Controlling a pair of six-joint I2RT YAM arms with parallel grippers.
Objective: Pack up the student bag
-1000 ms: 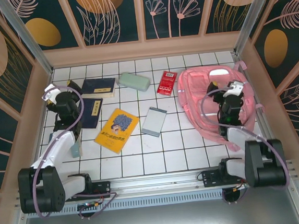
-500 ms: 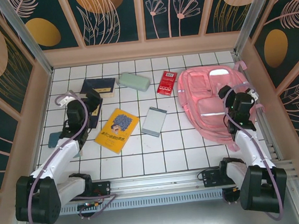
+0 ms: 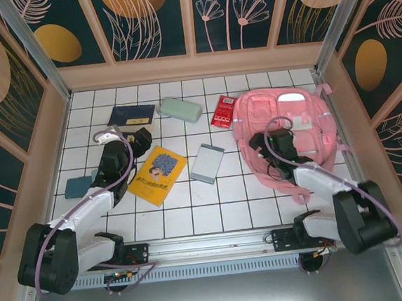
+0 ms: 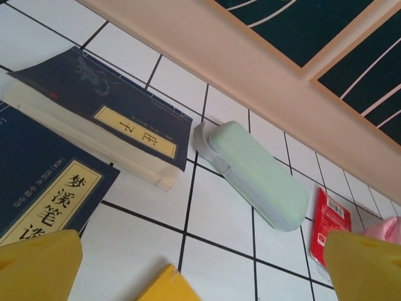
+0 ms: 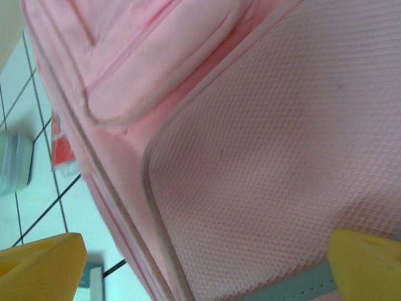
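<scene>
Since a second ago my right arm has swung from the bag's right edge to its near-left side, and my left arm has reached toward the yellow book. I count one student bag, lying flat at the table's right rear. There is also a dark blue book, a second dark blue book, one mint case, one red packet and one grey notebook. Both arms stretch low and forward. The left gripper and right gripper have their jaws spread wide, holding nothing.

Student bag cropped at every edge but the left, red packet partly behind fingertip, nearer navy book cropped
</scene>
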